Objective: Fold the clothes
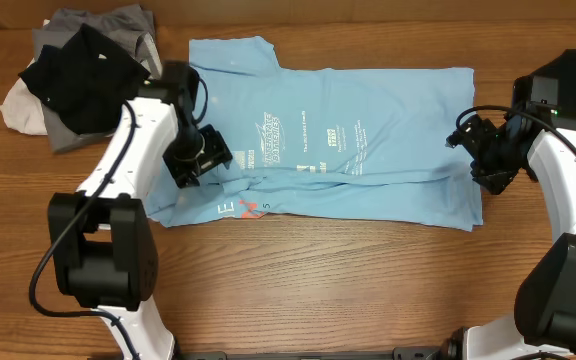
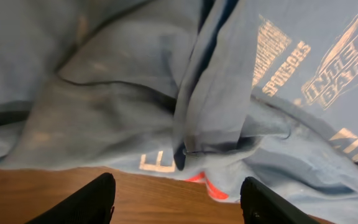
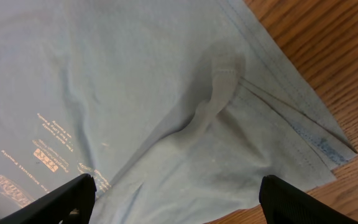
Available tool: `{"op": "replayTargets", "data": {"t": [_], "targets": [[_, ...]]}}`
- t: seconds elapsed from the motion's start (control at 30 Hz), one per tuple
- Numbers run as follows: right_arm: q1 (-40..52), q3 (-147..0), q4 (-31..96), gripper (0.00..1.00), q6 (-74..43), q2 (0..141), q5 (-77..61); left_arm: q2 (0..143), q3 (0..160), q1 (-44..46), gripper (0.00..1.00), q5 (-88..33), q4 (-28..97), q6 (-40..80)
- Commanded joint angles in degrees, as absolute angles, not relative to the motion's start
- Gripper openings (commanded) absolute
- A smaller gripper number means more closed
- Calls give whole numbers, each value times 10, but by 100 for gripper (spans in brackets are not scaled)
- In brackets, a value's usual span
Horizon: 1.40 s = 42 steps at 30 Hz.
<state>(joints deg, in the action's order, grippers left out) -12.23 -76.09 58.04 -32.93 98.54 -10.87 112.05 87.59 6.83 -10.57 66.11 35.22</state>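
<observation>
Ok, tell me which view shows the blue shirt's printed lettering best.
Left wrist: the lettering is close enough to read "SPONSORS". Overhead shows part of the print on the blue shirt, but too small to read. Right wrist catches only a few faint lines at its lower left.

Soft, matt sky-blue cloth T-shirt point(image 1: 388, 110) on smooth, grained wood table point(image 1: 318, 290).

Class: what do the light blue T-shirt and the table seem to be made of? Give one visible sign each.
Light blue T-shirt: soft matt cloth, probably cotton knit; it creases and shows stitched hems. Table: wood or wood-look laminate, smooth, slightly glossy; brown grain lines run across it.
</observation>
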Motion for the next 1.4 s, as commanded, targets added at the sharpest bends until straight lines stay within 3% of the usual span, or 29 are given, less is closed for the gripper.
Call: {"op": "replayTargets", "data": {"t": [0.0, 0.53, 0.77, 1.2, 1.3, 1.37], "targets": [[-118, -761, 582, 88, -325, 985, -101, 1128, 841, 89, 68, -134, 635, 340], [-118, -761, 591, 89, -325, 985, -95, 1129, 817, 109, 66, -129, 583, 393], [-118, -761, 591, 89, -325, 985, -95, 1132, 817, 110, 52, -131, 585, 392], [-118, -761, 591, 89, -324, 985, -94, 1160, 817, 109, 53, -129, 572, 383], [-118, -761, 591, 89, -325, 985, -94, 1160, 817, 109, 47, -130, 563, 381], [-118, -761, 591, 89, -324, 985, -94, 1160, 817, 109, 35, -130, 559, 381]]}}
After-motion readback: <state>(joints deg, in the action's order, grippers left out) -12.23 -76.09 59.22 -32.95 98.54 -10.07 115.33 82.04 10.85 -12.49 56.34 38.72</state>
